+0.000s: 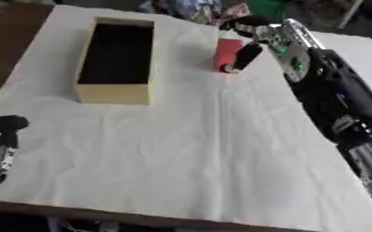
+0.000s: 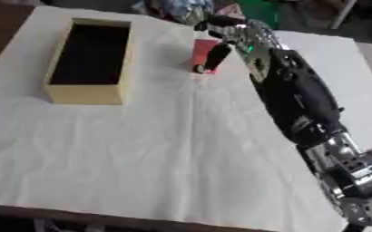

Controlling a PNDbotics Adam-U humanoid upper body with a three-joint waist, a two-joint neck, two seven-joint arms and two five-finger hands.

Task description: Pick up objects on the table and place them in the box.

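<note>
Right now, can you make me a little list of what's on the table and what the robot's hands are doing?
surface: table under a white cloth
box: open box, pale yellow walls, dark inside, upper left of the cloth
object: red object, right of the box, outside it
right hand: right hand at the red object, fingers against it
left hand: left hand at the left edge, away from both

red block point(image 1: 227, 53) upright by robot hand point(image 1: 247, 54); tan box point(image 1: 116, 93) open, w/ dark inside.

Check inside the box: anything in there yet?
The box interior looks dark and empty where visible. The near wall hides part of its floor. The red object sits outside, at the right hand.
</note>
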